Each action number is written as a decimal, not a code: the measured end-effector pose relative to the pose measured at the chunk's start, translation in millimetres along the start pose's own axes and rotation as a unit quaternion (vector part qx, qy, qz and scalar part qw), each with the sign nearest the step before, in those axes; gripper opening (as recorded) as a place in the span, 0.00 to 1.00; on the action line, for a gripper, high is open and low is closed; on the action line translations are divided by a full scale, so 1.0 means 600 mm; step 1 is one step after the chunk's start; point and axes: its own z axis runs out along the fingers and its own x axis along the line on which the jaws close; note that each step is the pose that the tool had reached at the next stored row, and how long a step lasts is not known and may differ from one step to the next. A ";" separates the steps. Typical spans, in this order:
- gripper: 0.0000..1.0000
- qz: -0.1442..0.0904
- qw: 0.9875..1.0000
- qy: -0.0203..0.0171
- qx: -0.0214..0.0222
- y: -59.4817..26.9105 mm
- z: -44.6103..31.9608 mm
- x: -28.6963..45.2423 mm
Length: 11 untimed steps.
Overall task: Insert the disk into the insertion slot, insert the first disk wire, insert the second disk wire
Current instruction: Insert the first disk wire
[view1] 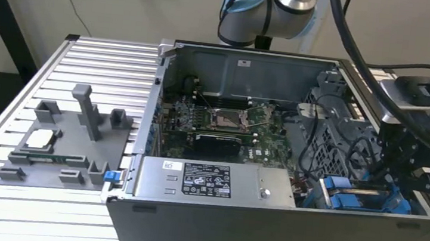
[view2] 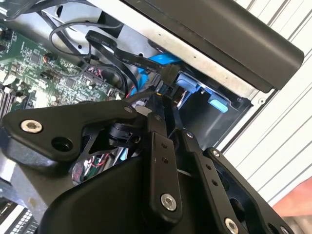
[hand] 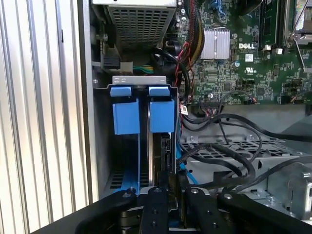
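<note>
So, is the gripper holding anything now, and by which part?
It cannot be told. The gripper is at the disk in the slot, close to a black wire.

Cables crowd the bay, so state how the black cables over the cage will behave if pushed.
Black cables: probably floppy, since they sag in loose loops over the perforated cage. Likely light, being thin beside the blue tabs. They may spring back, as the curves are smooth, not creased.

Disk (hand: 163, 146) edge-on, seated in blue-tabbed insertion slot (hand: 141, 80)
</note>
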 end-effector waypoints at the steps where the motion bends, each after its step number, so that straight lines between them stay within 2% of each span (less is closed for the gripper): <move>1: 0.00 0.000 1.000 0.000 0.000 0.000 0.000 0.000; 11: 0.00 0.003 1.000 0.000 0.000 -0.001 0.003 0.000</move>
